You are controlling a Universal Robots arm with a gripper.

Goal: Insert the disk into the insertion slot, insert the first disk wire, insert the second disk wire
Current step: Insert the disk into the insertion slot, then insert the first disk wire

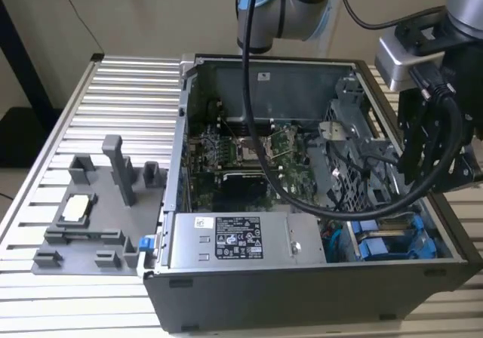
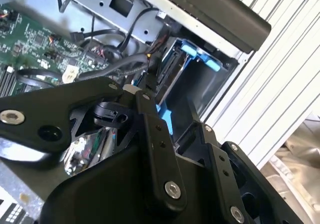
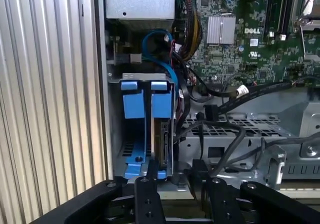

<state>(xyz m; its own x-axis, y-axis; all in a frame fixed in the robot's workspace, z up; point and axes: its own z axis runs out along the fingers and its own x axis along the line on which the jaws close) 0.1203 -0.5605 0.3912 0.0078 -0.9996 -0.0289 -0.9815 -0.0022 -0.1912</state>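
Note:
The disk [image 3: 162, 134] stands on edge in the insertion slot [image 3: 116, 134], its blue carrier tabs [image 3: 160, 100] near the power supply. In the second wrist view the disk [image 2: 169, 69] sits between the slot's grey walls, and its connector edge faces my gripper. My gripper [image 3: 174, 170] hovers just off that end, open. One finger [image 3: 150, 173] lines up with the disk's metal side and the other [image 3: 198, 170] stands off to the side. A black plug [image 3: 207, 112] on a cable hangs free beside the slot. In the exterior view the slot [image 1: 392, 241] is in the case's near right corner.
The silver power-supply box [image 1: 241, 240] lies beside the slot, with the green motherboard [image 1: 249, 157] behind it. A perforated metal cage [image 3: 235, 129] and loose black cables [image 3: 260, 91] crowd the slot's open side. A blue cable [image 3: 161, 46] loops beside it. A grey fixture plate [image 1: 83, 217] rests on the ribbed table.

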